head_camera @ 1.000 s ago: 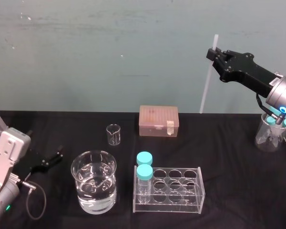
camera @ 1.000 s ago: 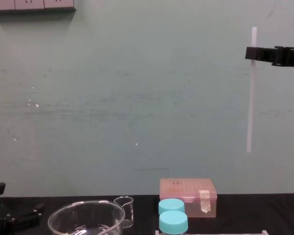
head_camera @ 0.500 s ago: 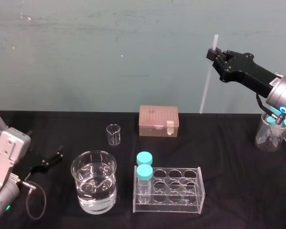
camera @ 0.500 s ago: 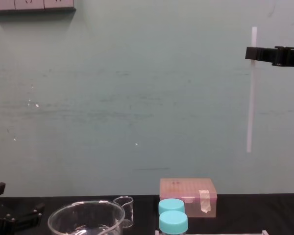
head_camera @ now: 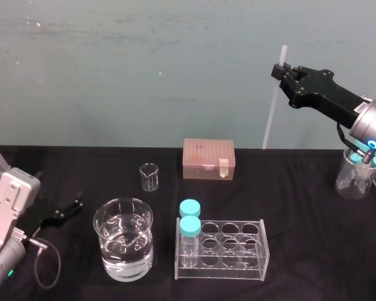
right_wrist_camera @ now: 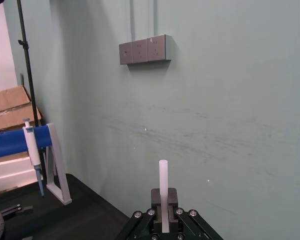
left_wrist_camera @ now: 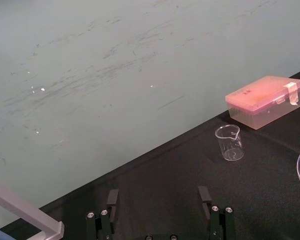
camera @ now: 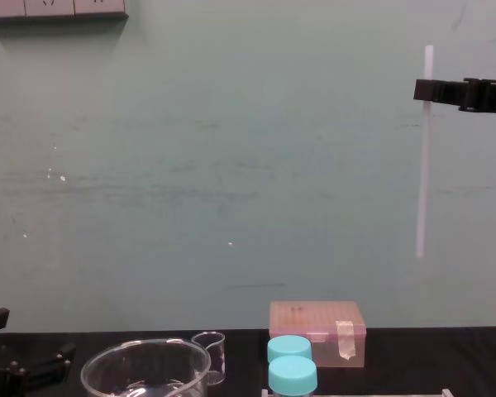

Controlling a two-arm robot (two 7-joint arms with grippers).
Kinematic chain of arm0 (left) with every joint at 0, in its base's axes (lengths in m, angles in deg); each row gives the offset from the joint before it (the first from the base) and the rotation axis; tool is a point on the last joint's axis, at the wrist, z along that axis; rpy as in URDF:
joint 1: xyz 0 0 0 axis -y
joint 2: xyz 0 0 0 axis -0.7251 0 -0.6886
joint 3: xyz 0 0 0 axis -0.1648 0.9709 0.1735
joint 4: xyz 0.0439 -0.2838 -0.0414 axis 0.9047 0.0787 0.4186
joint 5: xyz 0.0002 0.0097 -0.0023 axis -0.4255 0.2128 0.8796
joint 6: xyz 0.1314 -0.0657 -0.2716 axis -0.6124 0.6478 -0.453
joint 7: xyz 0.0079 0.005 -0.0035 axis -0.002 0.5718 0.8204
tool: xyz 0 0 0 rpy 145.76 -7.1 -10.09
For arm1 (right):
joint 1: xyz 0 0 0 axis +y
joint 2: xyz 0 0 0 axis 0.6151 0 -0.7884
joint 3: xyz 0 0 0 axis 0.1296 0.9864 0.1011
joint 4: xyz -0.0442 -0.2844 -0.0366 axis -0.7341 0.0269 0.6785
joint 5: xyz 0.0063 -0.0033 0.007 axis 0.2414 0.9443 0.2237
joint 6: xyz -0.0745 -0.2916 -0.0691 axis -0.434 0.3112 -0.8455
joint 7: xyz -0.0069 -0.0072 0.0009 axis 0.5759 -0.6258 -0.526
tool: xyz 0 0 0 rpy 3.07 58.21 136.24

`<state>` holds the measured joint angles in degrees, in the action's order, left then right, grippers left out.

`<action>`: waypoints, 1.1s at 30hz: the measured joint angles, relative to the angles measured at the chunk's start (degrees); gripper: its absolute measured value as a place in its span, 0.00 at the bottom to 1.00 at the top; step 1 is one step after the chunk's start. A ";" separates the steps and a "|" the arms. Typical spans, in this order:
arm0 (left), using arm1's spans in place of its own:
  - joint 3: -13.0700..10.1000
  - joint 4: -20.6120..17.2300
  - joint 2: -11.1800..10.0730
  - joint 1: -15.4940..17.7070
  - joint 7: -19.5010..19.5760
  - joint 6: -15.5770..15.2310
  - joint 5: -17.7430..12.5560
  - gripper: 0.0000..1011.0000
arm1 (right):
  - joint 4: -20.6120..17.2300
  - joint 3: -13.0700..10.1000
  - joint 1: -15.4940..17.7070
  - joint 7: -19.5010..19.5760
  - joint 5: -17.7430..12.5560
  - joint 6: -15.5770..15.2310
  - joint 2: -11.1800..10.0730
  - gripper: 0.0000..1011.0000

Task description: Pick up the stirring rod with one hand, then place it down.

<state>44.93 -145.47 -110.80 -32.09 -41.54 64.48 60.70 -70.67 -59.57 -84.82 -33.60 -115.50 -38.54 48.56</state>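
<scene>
Pale green wall (head_camera: 144,75) filled the upper half of the head view, with a black table (head_camera: 301,188) across the lower half. At the upper right of that frame, the right gripper (head_camera: 277,70) was raised high above the table, its two blocky fingers pinched onto the stirring rod (head_camera: 272,106). It gripped the rod near the upper end, so a short stub stood above the fingers and the long remainder hung down, almost upright, with its lower tip clear of the table. In the chest view the rod hung against the wall at the upper right, well above the pink lidded box (camera: 317,331).

At the lower left of the head frame, the left gripper (head_camera: 72,205) sat low by the table with its fingers spread apart, gripping nothing.

On the table, a small empty beaker (head_camera: 149,176) stood left of the pink box. Nearer the bottom of the frame, a large beaker of water (head_camera: 123,246) stood beside a clear rack (head_camera: 238,251), which held two blue-capped bottles (head_camera: 189,232) at its left end.
</scene>
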 joint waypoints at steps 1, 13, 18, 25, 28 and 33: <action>0.00 0.00 0.00 0.00 0.00 0.00 0.00 0.99 | 0.00 0.00 0.00 0.00 0.00 0.00 0.00 0.07; 0.00 0.00 0.00 0.00 0.00 0.00 0.00 0.99 | 0.00 0.00 0.00 0.00 0.00 0.00 0.00 0.07; 0.00 0.00 0.00 0.00 0.00 0.00 0.00 0.99 | 0.00 0.00 0.00 0.00 0.00 0.00 0.00 0.07; 0.00 0.00 0.00 0.00 0.00 0.00 0.00 0.99 | 0.00 0.00 0.00 0.00 0.00 0.00 0.00 0.07; 0.00 0.00 0.00 0.00 0.00 0.00 0.00 0.99 | 0.00 0.00 0.00 0.00 0.00 0.00 0.00 0.07; 0.00 0.00 0.00 0.00 0.00 0.00 0.00 0.99 | 0.00 0.00 0.00 0.00 0.00 0.00 0.00 0.07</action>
<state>44.93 -145.47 -110.80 -32.09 -41.54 64.48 60.70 -70.66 -59.57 -84.82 -33.60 -115.50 -38.54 48.56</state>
